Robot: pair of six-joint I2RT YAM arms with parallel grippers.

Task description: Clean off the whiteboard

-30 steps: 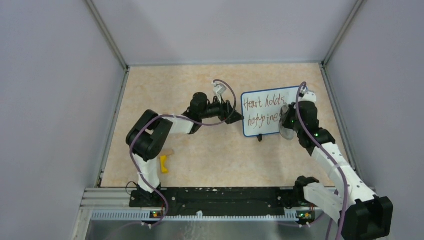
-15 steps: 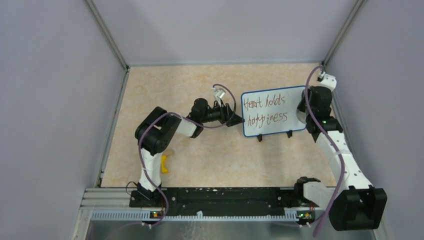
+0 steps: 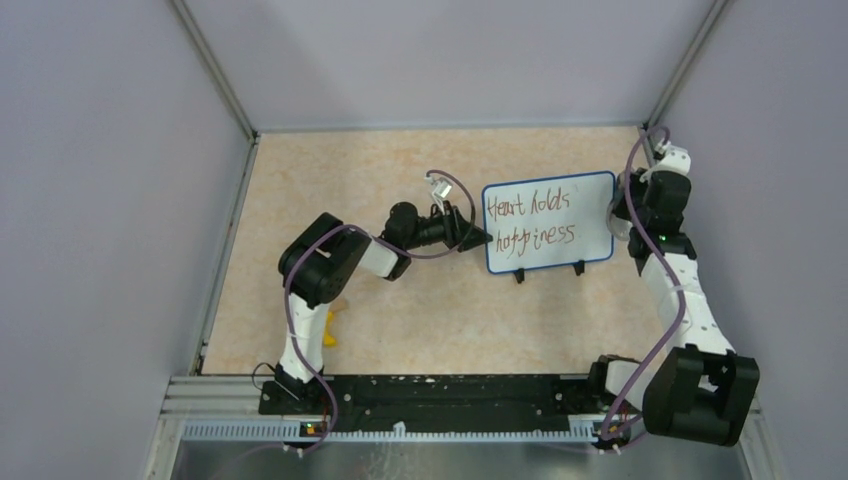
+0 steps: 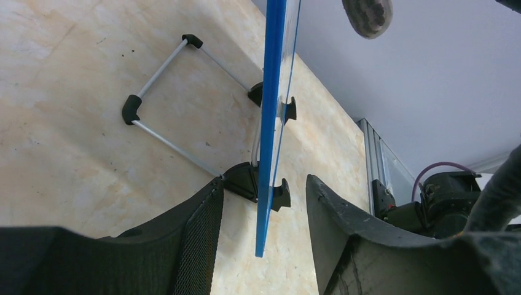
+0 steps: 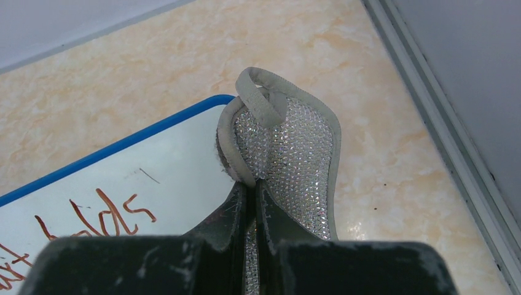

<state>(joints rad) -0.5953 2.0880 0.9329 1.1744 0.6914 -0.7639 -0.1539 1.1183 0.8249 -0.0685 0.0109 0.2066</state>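
Beige table (image 3: 400,300) bears the whiteboard (image 3: 550,222), left hand (image 4: 264,183) gaping astride its edge (wrist view only), right hand (image 5: 250,187) clamping a sponge (image 5: 289,147).

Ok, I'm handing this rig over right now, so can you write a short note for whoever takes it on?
Left gripper: open, one jaw on either side of the left edge of the whiteboard, not clamped.
Right gripper: shut on the grey eraser pad, held at the board's upper right corner. I cannot tell whether the pad touches the board.
The whiteboard stands upright on its feet at the right of the table.
Done: pad in hand, both arms at the board.
Left: all the red writing is unerased. Probably close the left gripper to steady the board, then wipe.
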